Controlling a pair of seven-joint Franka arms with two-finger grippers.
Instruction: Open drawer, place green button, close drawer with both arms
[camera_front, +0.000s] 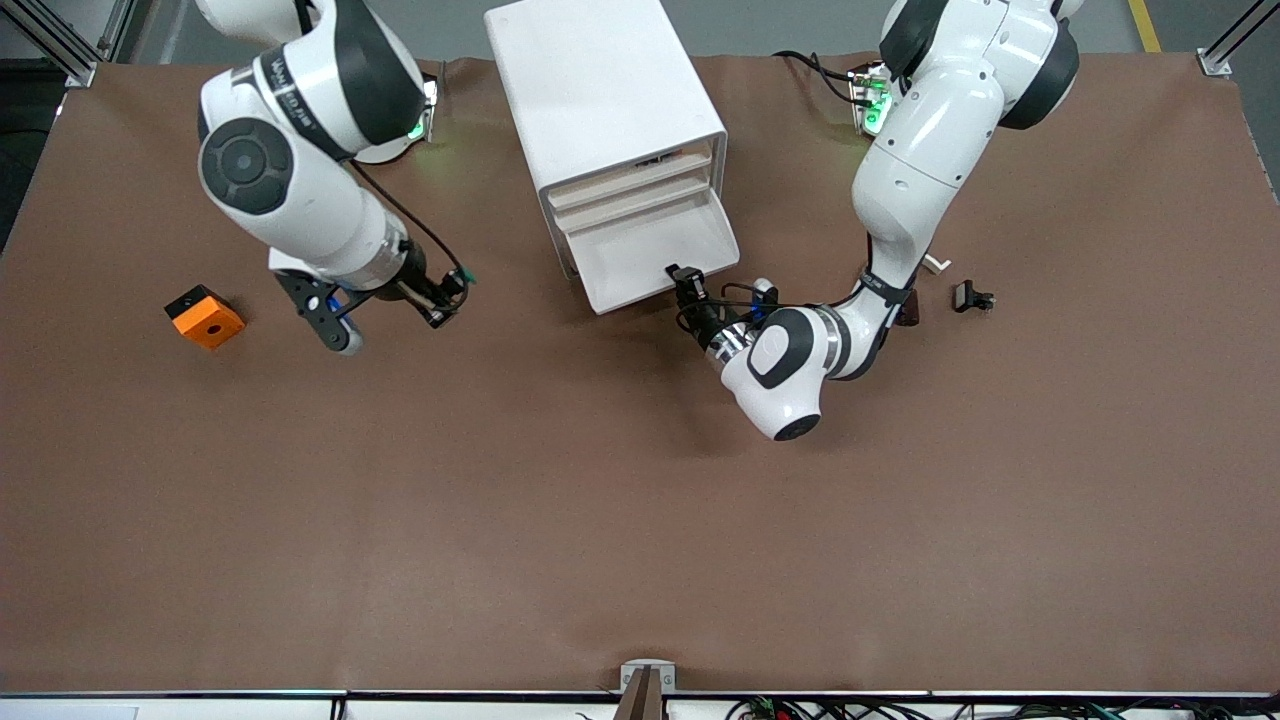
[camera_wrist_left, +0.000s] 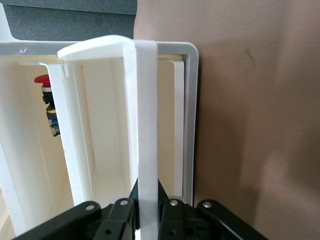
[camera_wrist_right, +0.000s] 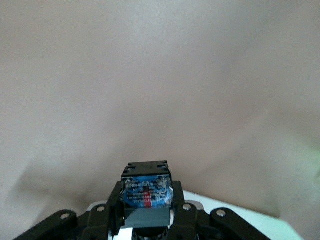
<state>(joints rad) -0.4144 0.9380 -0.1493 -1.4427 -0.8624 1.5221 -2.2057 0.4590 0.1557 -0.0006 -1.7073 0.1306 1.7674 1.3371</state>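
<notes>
A brown table (camera_front: 560, 520) was seen bearing a white cabinet (camera_front: 600, 90) between the arms' bases, its lowest drawer (camera_front: 650, 255) pulled out toward the front camera. The drawer's front lip was clamped between the jaws of the left gripper (camera_front: 686, 283). The button (camera_wrist_right: 146, 192) was held between the closed fingers of the right gripper (camera_front: 447, 300), above bare table toward the right arm's end. An orange cube (camera_front: 205, 316) lay nearby; small dark parts (camera_front: 972, 297) lay toward the left arm's end.
</notes>
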